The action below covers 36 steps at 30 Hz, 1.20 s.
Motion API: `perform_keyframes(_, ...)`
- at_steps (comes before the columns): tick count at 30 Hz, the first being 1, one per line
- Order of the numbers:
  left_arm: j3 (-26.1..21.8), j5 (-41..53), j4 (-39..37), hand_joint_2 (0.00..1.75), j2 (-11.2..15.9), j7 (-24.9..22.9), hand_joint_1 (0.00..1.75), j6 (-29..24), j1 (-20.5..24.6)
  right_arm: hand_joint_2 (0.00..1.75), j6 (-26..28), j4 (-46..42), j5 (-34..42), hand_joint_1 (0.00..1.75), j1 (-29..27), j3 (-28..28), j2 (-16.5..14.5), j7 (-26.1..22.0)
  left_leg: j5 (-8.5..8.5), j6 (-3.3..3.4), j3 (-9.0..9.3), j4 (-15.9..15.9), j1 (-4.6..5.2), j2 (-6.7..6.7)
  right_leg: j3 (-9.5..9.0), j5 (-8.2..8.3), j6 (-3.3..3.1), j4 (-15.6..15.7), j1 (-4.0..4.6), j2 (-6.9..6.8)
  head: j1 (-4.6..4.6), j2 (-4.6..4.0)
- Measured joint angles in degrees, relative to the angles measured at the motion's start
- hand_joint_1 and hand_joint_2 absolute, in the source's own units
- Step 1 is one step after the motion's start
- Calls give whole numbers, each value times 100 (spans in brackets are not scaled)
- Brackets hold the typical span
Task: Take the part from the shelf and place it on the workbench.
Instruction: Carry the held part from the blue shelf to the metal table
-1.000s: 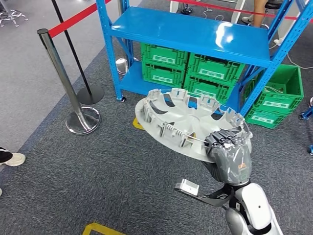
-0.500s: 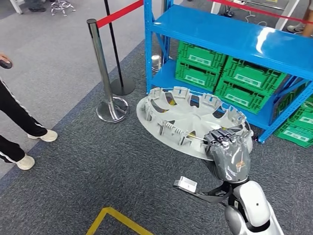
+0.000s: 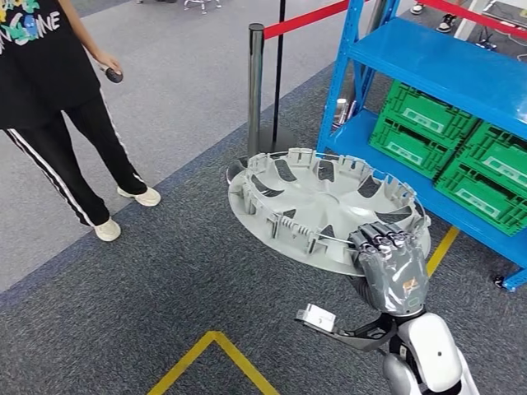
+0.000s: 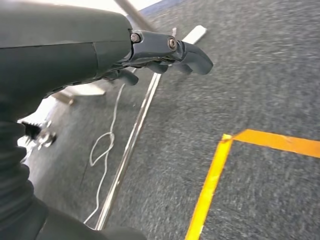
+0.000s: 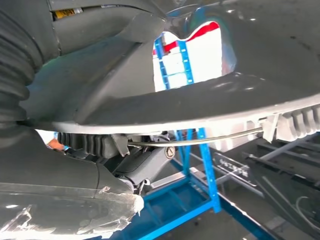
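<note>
The part is a large grey wheel cover (image 3: 310,206), held almost flat above the carpet with its ribbed inner side up. My right hand (image 3: 390,265) grips its near right rim, fingers curled over the edge. In the right wrist view the cover's underside (image 5: 234,95) spans the picture, with the right hand (image 5: 113,155) clamped on the rim and its wire ring. My left hand (image 4: 166,47) hangs over the floor with its fingers stretched out and nothing in them.
A blue shelf (image 3: 435,58) with green crates (image 3: 459,156) on its lower level stands at the back right. A chrome post (image 3: 255,90) with a red belt (image 3: 305,18) stands behind the cover. A person (image 3: 56,99) stands at the left. Yellow floor tape (image 3: 211,346) runs near me.
The camera has turned left: the shelf has slid to the picture's right and a person has come into view at the left. My right hand still holds the wheel cover the same way.
</note>
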State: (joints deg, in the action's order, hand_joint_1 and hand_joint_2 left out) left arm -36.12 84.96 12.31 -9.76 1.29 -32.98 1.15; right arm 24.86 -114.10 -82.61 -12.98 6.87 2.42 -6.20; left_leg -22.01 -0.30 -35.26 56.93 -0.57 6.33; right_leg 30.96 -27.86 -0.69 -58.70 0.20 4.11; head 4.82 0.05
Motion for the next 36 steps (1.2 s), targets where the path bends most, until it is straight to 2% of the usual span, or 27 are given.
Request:
perform_keyframes(1,-3,0,0,175,-5,0,0,0,-5,175,1,-2,-2,175,2,2,2,2,23,-28,-20,-10,-11,55,-43,21,2,99,14,43,3,-1)
perform_keyframes(3,-10,-1,0,175,-3,0,0,0,-28,175,2,-3,-5,175,8,4,7,5,86,-105,-51,-57,-29,144,-80,87,56,176,19,-69,18,0)
perform_keyframes(5,-15,-1,0,175,0,0,0,0,-44,175,2,-7,-8,175,8,8,11,8,-9,-165,-131,41,-15,-71,-114,172,79,274,-7,-202,2,1)
perform_keyframes(7,-15,0,0,175,6,0,0,0,-30,175,2,-11,-13,175,-2,5,14,20,-389,-213,-398,621,2,-432,-107,208,81,312,-21,-365,-24,0)
perform_keyframes(9,-15,0,0,175,11,1,0,0,-20,175,2,-13,-15,175,-9,1,16,29,-731,-265,-711,1376,-2,-550,-81,212,77,304,-21,-540,-39,-1)
perform_keyframes(10,-15,0,0,175,13,1,0,0,-21,175,2,-13,-16,175,-9,2,16,27,-762,-282,-756,1542,-5,-563,-71,212,78,297,-22,-625,-44,-1)
perform_keyframes(11,-16,-1,0,175,18,1,0,1,-23,175,1,-13,-16,175,-9,3,16,25,-688,-292,-685,1475,-7,-577,-64,208,84,286,-22,-706,-49,-1)
perform_keyframes(12,-16,-1,0,175,24,0,0,1,-23,175,1,-13,-16,175,-8,5,16,23,-534,-297,-491,1176,-9,-621,-62,198,97,269,-23,-784,-53,-1)
perform_keyframes(14,-16,-2,0,175,31,0,0,2,-11,175,-1,-13,-16,175,-4,6,17,24,-264,-275,-24,394,7,-861,-54,156,147,211,-3,-922,-59,-1)
perform_keyframes(15,-16,-1,0,175,30,0,0,3,-3,175,-2,-14,-18,175,0,7,19,27,-197,-231,121,127,19,-948,-46,135,174,180,15,-983,-53,-1)
perform_keyframes(16,-16,-1,0,175,30,0,0,5,1,175,-3,-15,-18,175,5,7,20,30,-186,-177,172,6,33,-989,-40,118,198,157,34,-1038,-44,-1)
perform_keyframes(18,-19,-1,0,175,35,-3,0,14,-4,175,-4,-15,-19,175,15,12,23,34,-172,-63,137,-11,47,-868,-40,103,238,144,39,-1139,-28,-1)
perform_keyframes(19,-21,-1,0,175,38,-5,0,20,-11,175,-5,-15,-19,175,21,16,24,34,-160,-25,126,-16,41,-807,-29,70,270,119,26,-1100,-27,-1)
perform_keyframes(21,-25,-1,0,175,41,-9,0,37,-9,175,-5,-15,-18,175,26,25,27,38,-125,43,103,-27,12,-686,108,-169,335,-199,-6,-811,-22,0)
perform_keyframes(22,-25,0,0,175,41,-9,0,45,-5,175,-5,-15,-18,175,25,26,28,39,-109,66,86,-28,-1,-625,256,-364,358,-532,-18,-621,-16,0)
perform_keyframes(23,-25,0,0,175,41,-10,0,54,1,175,-5,-15,-18,175,22,27,29,40,-96,83,66,-27,-8,-560,432,-562,367,-930,-23,-502,-15,0)
perform_keyframes(24,-25,0,0,175,40,-11,0,62,4,175,-7,-15,-18,175,21,30,32,41,-83,90,48,-25,-13,-487,596,-700,372,-1288,-27,-451,-14,0)
perform_keyframes(25,-26,0,0,175,41,-12,0,71,0,175,-9,-15,-17,175,19,32,36,44,-72,88,36,-23,-19,-410,687,-729,373,-1482,-32,-434,-14,0)
perform_keyframes(26,-26,0,0,175,42,-14,0,81,-5,175,-11,-15,-16,175,17,34,40,47,-63,79,30,-22,-28,-327,679,-648,372,-1463,-38,-424,-15,0)
perform_keyframes(27,-27,0,0,175,41,-16,0,89,-8,175,-13,-15,-16,175,16,36,44,52,-53,63,30,-20,-41,-240,562,-464,371,-1215,-51,-393,-15,0)
perform_keyframes(28,-27,0,0,175,40,-18,0,94,-9,175,-13,-15,-16,175,15,36,50,56,-42,43,29,-19,-56,-156,374,-239,376,-816,-73,-299,-15,0)
perform_keyframes(29,-27,0,0,175,41,-20,0,96,-5,175,-13,-14,-15,175,16,36,58,58,-26,12,17,-18,-66,-77,196,-81,390,-427,-101,-117,-16,0)
perform_keyframes(31,-27,1,0,175,43,-20,0,97,5,175,-13,-24,-8,175,15,36,79,67,30,-71,-48,-21,-89,70,-24,37,402,46,-138,170,-20,0)
perform_keyframes(32,-27,2,0,175,45,-20,0,97,0,175,-14,-32,-3,175,14,36,94,70,70,-122,-85,-41,-103,142,-39,18,392,88,-134,216,-22,1)
perform_keyframes(34,-27,2,-1,175,48,-20,0,100,-31,175,-15,-47,5,175,17,34,125,76,136,-216,-138,-84,-120,235,-38,57,327,118,-129,66,-26,2)
perform_keyframes(35,-27,2,-1,175,49,-20,0,103,-42,175,-16,-59,9,175,20,33,139,82,100,-247,-180,-36,-104,132,-41,81,285,137,-131,-23,-47,1)
perform_keyframes(36,-27,2,-1,175,50,-20,0,109,-43,175,-18,-77,12,175,19,27,149,91,-6,-268,-268,127,-80,-39,-46,102,245,159,-133,-121,-75,1)
